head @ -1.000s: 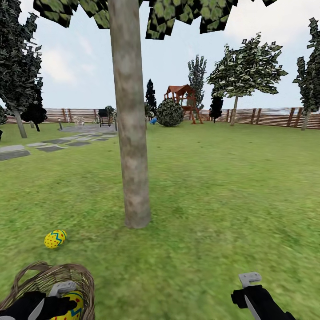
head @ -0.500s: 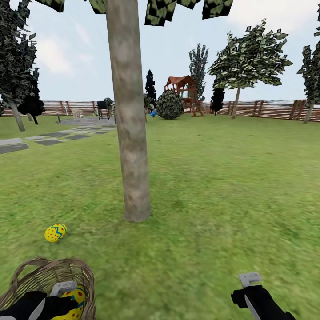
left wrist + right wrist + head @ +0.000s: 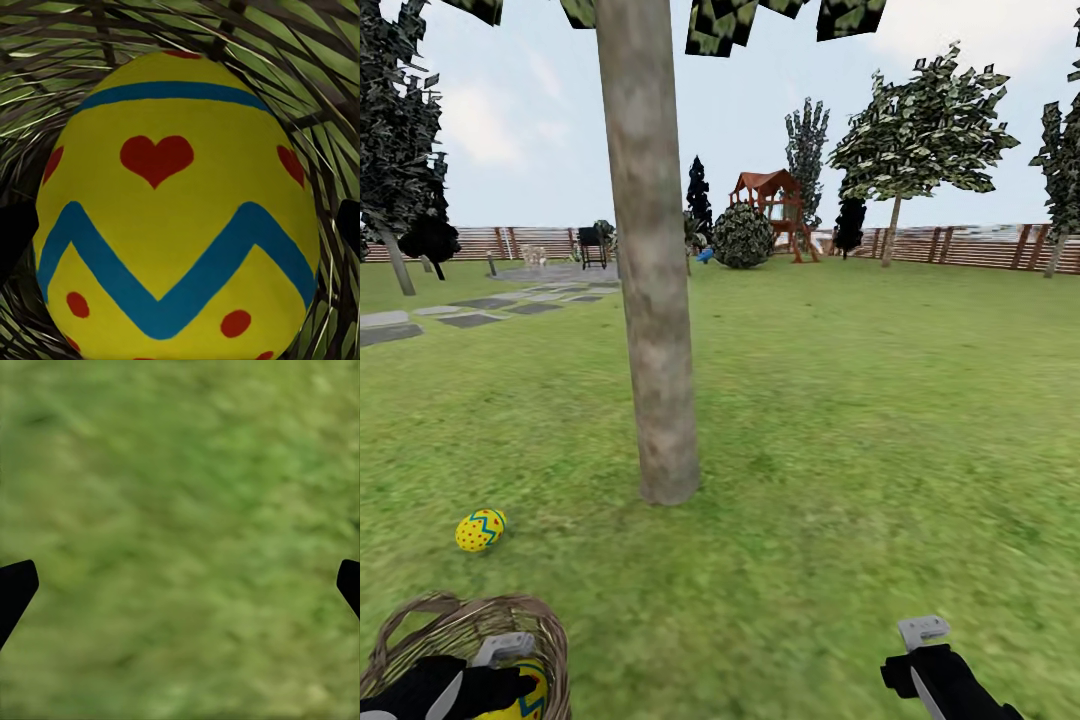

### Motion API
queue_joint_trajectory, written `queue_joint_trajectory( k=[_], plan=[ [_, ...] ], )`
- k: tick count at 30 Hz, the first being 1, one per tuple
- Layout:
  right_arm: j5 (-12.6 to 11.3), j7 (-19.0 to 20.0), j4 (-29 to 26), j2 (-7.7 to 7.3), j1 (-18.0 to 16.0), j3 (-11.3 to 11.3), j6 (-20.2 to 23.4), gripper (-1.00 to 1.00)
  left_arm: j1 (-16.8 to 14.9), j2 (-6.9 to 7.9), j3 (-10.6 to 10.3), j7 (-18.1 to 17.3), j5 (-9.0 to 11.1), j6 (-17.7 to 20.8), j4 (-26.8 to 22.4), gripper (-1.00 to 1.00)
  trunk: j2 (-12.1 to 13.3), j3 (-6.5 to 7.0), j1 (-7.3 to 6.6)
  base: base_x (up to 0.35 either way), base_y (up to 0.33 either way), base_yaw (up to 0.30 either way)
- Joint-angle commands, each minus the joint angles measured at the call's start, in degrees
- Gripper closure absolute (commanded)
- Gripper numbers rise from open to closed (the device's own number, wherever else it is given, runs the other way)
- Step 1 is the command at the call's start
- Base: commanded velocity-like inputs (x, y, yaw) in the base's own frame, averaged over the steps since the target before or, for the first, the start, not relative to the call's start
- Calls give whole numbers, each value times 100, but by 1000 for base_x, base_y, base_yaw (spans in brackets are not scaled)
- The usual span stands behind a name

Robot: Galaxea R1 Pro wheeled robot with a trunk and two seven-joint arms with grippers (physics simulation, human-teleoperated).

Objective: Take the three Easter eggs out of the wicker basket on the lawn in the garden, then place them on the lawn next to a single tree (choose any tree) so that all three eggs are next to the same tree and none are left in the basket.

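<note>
Left gripper (image 3: 510, 668) sits spread inside the wicker basket (image 3: 550, 640), an egg (image 3: 176, 217) dead ahead between its fingers, long axis crossing them.

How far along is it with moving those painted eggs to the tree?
One yellow zigzag-painted egg already lies on the green lawn near the thick grey-brown tree trunk. The left gripper reaches into the brown wicker basket at another yellow egg. A third isn't visible.
</note>
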Motion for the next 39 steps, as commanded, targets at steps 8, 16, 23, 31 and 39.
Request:
queue_joint_trajectory(
  k=[8, 16, 23, 31, 39],
  plan=[
    [23, -18, -6, -7, -2, 25, 35, -100, -1, -20, 46, -21, -64, 43, -11, -100, -8, -95, 9, 0, 0, 0],
    [21, -20, -6, -7, -2, 23, 35, -100, -1, -20, 46, -25, -52, 11, 9, 100, -9, -117, 12, 0, 0, 0],
    [15, -20, -7, -13, -2, 21, 35, -100, -1, -27, 55, -8, -52, 23, 14, 100, -9, -117, 12, 0, 0, 0],
    [20, -19, -13, -16, -2, 17, 35, -100, -1, -44, 55, -10, -43, 24, 15, 100, -9, -117, 12, 0, 0, 0],
    [22, -20, -9, -10, -2, 21, 35, -100, -1, -55, 49, -8, -51, 32, 15, 100, -9, -117, 12, 0, 0, 0]
  ],
)
